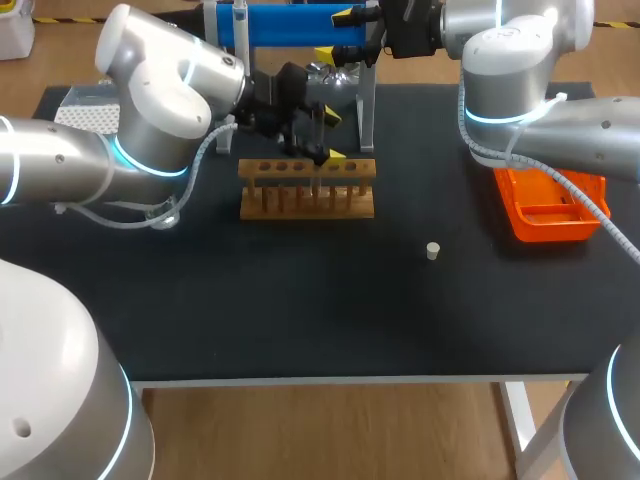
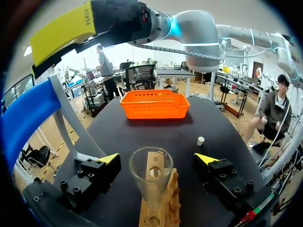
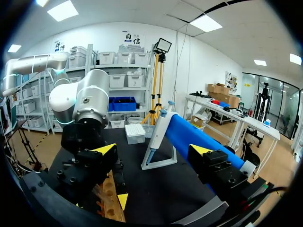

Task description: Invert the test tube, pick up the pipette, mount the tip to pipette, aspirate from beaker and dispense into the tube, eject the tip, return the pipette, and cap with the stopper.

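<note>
Head view: left jaws hang over the wooden rack point(image 1: 306, 200) on the tabletop point(image 1: 300, 300). Left wrist view: they gape wide, empty, the test tube point(image 2: 150, 182) upright in the rack between them, untouched; thin glass, likely light, slick, breakable, best pinched mid-body. Right wrist view: right jaws open, empty, pipette point(image 3: 189, 137) just ahead.

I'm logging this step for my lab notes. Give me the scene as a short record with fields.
Test tube: upright in the wooden rack, mouth up
Left gripper: open, straddling the tube without touching
Right gripper: open, beside the blue pipette
Stopper: loose on the table, apart from the rack
Orange basket: on the table's right side
</note>
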`<action>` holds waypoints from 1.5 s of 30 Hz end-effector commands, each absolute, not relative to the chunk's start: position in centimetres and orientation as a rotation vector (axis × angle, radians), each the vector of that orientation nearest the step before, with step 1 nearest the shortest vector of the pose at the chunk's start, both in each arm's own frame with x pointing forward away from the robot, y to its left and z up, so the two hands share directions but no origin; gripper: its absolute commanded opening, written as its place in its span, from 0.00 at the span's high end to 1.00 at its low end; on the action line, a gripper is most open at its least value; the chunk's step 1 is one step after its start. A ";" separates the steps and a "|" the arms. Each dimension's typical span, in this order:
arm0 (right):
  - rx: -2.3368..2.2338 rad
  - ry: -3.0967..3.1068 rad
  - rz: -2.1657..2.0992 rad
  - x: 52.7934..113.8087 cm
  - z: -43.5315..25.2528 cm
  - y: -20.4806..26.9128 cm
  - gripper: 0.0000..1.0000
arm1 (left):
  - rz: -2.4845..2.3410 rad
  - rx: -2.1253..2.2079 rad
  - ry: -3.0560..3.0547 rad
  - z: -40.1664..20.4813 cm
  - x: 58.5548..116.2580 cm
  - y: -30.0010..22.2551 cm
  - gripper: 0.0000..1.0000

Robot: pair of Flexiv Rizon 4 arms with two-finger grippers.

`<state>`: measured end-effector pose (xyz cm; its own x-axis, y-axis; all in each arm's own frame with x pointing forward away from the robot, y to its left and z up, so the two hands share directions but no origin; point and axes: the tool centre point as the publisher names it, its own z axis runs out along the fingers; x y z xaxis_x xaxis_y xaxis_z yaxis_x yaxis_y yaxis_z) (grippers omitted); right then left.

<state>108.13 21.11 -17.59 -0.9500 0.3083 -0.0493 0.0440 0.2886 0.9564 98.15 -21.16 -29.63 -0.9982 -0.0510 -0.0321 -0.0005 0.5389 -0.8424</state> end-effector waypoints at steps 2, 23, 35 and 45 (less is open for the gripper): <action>0.326 2.332 1.719 108.1 -17.6 21.1 0.00 | -1.481 -0.045 2.711 -29.6 98.2 -21.2 0.00; 0.370 2.367 1.637 106.2 -20.3 16.7 0.00 | -1.481 -0.045 2.711 -29.6 98.2 -21.2 0.00; 0.441 2.336 1.603 103.8 -20.5 9.9 0.00 | -1.481 -0.045 2.711 -29.6 98.2 -21.2 0.00; 0.488 2.307 1.592 98.9 -20.6 3.7 0.00 | -1.481 -0.045 2.711 -29.6 98.2 -21.2 0.00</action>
